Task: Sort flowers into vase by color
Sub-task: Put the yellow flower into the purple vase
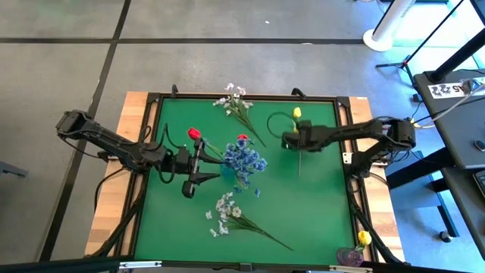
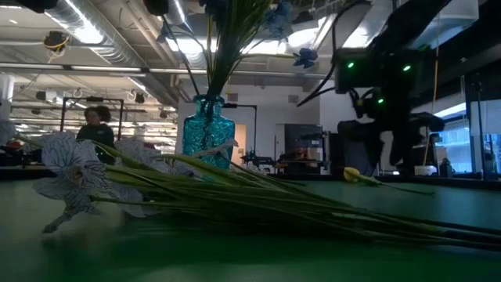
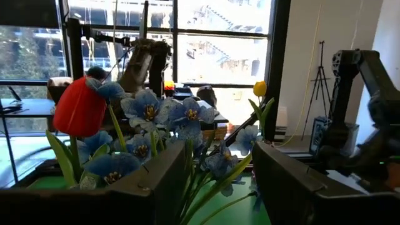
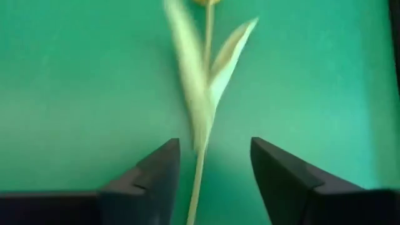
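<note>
Green mat (image 1: pixel 318 205) carries two white sprays (image 1: pixel 231 216), two yellow tulips (image 1: pixel 296 114); both grippers' jaws gape.

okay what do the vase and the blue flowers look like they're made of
The vase looks like clear teal glass: light passes through it and its surface glints. The blue flowers seem to be fabric: matte, stiff petals with printed-looking centres, though plastic can't be ruled out.

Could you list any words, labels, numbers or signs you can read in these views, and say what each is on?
Nothing can be read with certainty.
White sheet with dark marks, on the dark stand beyond the table's right edge in the high view: too small and blurred to read.
Flowers, blue vase, green mat, arms: no text visible.
</note>
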